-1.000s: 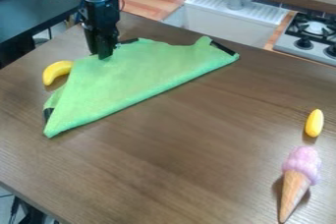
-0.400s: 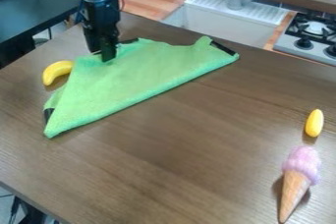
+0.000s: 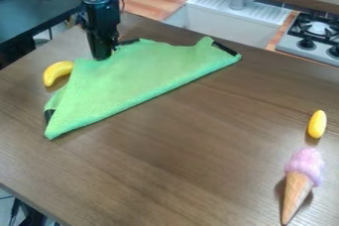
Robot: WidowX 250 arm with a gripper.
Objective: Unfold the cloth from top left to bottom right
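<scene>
In the camera view, from where I stand, the green, soft-looking fabric cloth [image 3: 139, 77] lies folded into a rough triangle in the upper left of the frame, on the brown wood-grain table [image 3: 192, 153]. The black two-finger pincer [image 3: 102, 58] hangs at its upper-left edge; I can't tell whether it is spread, pressed together or pinching fabric. A curved yellow toy banana [image 3: 58, 73] sits just beside the cloth's left side.

I'd expect the cloth to be light and limp, neither fragile nor slippery, but apt to sag or bunch. The place to take hold looks like the loose top layer by the pincer, one layer only, since catching both would drag the whole piece. From there it wants lifting over the long lower-right edge, which I judge to be the fold.
</scene>
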